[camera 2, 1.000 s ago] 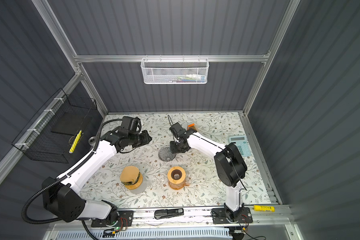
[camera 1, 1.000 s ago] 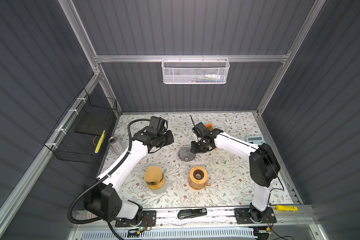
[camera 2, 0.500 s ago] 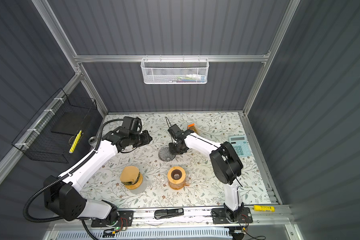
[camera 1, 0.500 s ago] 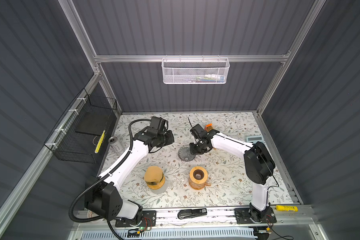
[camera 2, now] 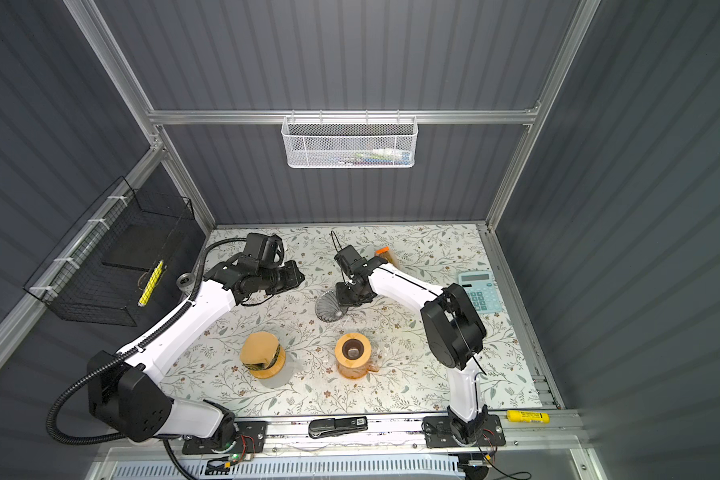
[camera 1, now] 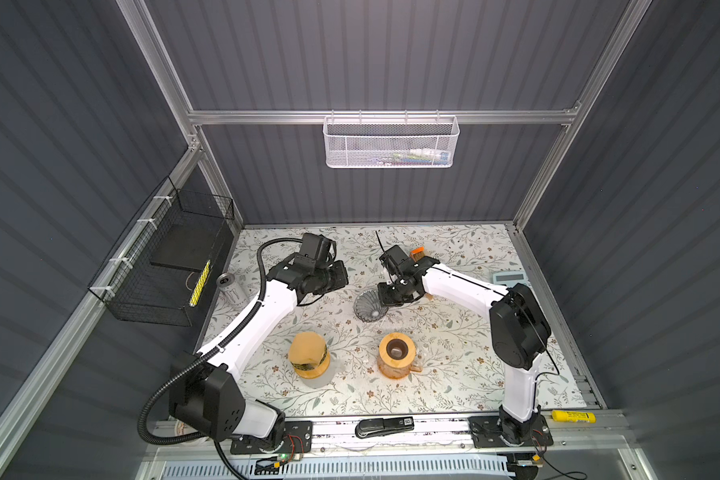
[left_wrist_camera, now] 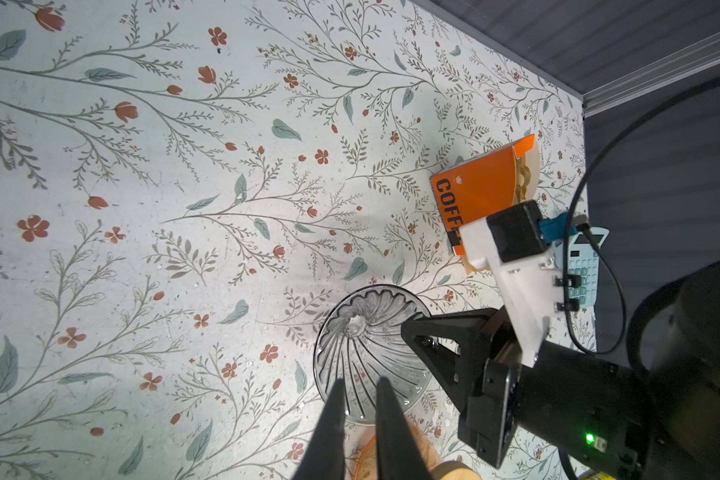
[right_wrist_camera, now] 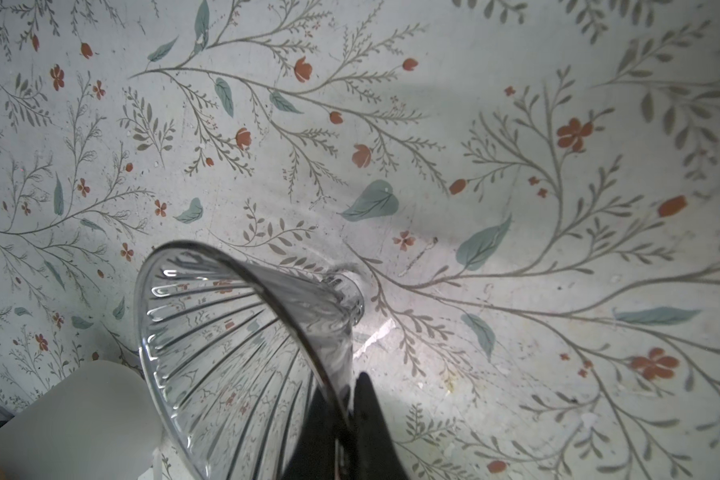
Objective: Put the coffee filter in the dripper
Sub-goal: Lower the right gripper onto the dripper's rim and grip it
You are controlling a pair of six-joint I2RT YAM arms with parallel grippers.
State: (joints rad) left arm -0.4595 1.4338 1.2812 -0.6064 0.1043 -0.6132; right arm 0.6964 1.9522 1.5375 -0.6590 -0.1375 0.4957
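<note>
Dripper (camera 1: 366, 306), a clear ribbed glass cone, is mid-desk (camera 1: 454, 374) and tilted over, with its narrow end down at the flowered surface. Right gripper (right_wrist_camera: 347, 388) is at the dripper's rim: jaws pinching the glass wall, one finger inside the cone and one outside. Both top views show it at the rim's right edge. Left gripper (left_wrist_camera: 360, 380) hangs near the dripper without touching it. Its jaws have a narrow gap between them and nothing in it.

Coffee filters (left_wrist_camera: 524, 178) show as brown crinkled edges in the open end of an orange box (left_wrist_camera: 481, 195). The box lies on the desk behind the right arm, apart from the dripper.

In front of the dripper stand a wooden stand with a hole (camera 1: 396, 353) and a tan cylinder with a yellow-black band (camera 1: 308, 355), side by side but apart. Calculator (camera 2: 476, 291) is at the desk's right edge. Stapler (camera 1: 385, 426) is on the front rail.
</note>
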